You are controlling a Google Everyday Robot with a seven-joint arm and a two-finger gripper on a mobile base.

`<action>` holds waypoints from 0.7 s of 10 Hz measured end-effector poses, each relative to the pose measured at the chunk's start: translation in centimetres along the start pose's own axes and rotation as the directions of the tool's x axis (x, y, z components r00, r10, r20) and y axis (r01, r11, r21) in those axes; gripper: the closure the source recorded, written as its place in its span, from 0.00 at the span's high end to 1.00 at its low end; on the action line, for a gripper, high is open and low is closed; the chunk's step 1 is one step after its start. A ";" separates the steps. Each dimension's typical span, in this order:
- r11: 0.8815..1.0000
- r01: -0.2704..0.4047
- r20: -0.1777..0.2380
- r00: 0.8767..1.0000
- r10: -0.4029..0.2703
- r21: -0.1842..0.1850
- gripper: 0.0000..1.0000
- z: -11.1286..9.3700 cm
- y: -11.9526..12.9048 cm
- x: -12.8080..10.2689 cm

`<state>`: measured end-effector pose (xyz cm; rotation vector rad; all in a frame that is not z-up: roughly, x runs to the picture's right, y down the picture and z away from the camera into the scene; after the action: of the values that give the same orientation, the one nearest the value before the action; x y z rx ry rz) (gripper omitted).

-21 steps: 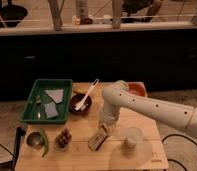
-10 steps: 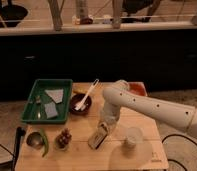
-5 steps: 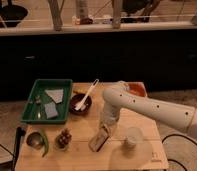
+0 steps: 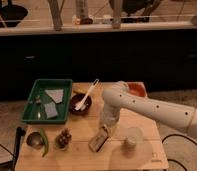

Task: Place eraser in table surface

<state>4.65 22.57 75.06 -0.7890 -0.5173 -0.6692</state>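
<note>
Tool [image 4: 104, 128] is hovering low over mid-counter [image 4: 148, 151], grip state impossible to tell. Eraser [image 4: 98, 141] is leaning tilted at its 7 o'clock, lower end touching wood, likely being set down. Cup [image 4: 131, 137] is standing at 3 o'clock.

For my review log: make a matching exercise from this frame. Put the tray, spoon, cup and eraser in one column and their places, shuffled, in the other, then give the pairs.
1. green tray
2. white spoon
3. clear cup
4. eraser

A. resting in the dark bowl
B. at the gripper, front middle of the table
C. left part of the table
D. front of the table, right of the eraser

Pairs: 1-C, 2-A, 3-D, 4-B. The gripper is low over the table's front middle, at the eraser.
</note>
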 end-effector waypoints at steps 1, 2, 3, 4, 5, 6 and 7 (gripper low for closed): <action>1.000 0.000 0.000 1.000 0.000 0.000 0.77 0.0 0.0 0.0; 1.000 0.001 -0.001 1.000 -0.001 -0.001 0.80 0.0 -0.1 -0.1; 1.000 0.002 -0.002 1.000 -0.002 -0.002 0.80 0.1 -0.1 -0.1; 1.000 0.002 -0.002 1.000 -0.002 -0.001 0.80 0.0 -0.2 -0.1; 1.000 0.002 -0.002 1.000 -0.002 -0.001 0.80 0.0 -0.2 0.0; 1.000 0.003 -0.002 1.000 -0.003 -0.001 0.80 0.0 -0.1 0.0; 1.000 0.006 -0.002 1.000 -0.006 0.001 0.80 -0.1 0.0 0.1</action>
<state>4.72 22.44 75.12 -0.7863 -0.5186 -0.6753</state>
